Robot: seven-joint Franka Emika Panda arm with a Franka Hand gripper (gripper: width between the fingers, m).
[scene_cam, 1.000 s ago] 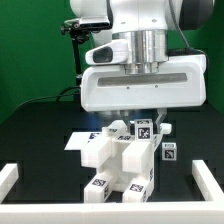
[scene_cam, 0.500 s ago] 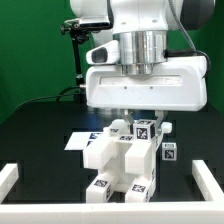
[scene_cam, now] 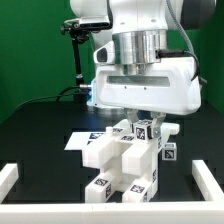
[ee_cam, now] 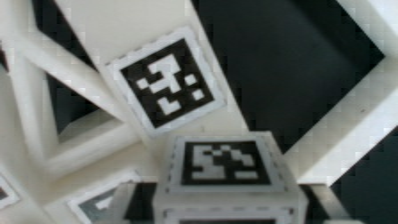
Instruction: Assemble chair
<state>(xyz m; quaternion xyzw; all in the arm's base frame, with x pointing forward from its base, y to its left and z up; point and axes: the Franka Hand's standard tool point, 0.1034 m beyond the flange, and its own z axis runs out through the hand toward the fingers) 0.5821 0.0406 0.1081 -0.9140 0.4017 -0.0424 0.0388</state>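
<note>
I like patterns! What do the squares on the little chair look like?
Black-and-white blocky tag markers on the small matte white block chair, clearest in the wrist view.

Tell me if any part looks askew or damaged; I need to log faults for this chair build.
Nothing stands out. The chair parts sit stacked under the gripper, with no visible damage. The jaws are visible, closed on the small tagged block.

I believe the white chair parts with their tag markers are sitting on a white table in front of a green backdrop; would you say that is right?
Not quite: the table is black, not white, as the exterior view shows. Only the low border rail around it is white. The rest holds: the white chair parts carry black-and-white tag markers and sit in front of a green backdrop.
</note>
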